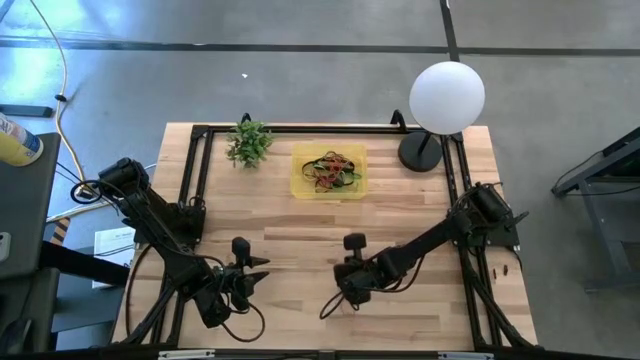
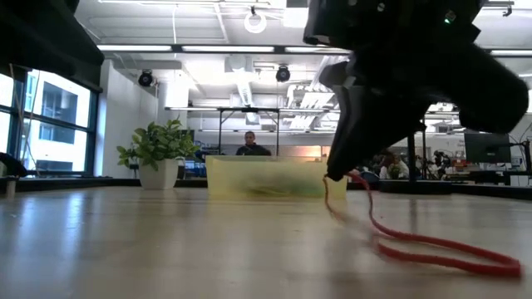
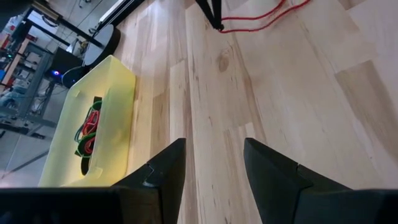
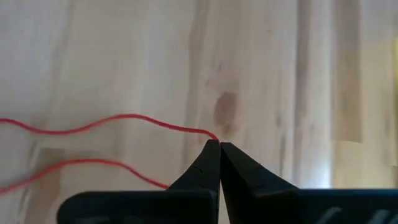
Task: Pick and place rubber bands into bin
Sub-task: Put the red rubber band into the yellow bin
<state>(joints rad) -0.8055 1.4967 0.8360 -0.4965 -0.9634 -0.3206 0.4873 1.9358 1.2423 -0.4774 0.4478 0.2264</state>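
Note:
One red rubber band is a long thin loop on the wood near the table's near edge; it also shows in the low view as red band. My right gripper is shut on it, right of the table's middle. Several more bands of mixed colours lie inside the yellow translucent bin, which stands toward the far edge. My left gripper is open and hovers over bare wood at the near left, touching nothing. My right gripper pinches the red band at one end of its loop, only at the fingers' free ends. The fingers come from above, slanting down. That end is raised off the wood; the rest trails slack and its other end lies on the table.
A small green plant stands left of the bin, and a lamp with a white globe at the far right corner. A black frame runs along the table's sides. Bare wood lies between the grippers and the bin.

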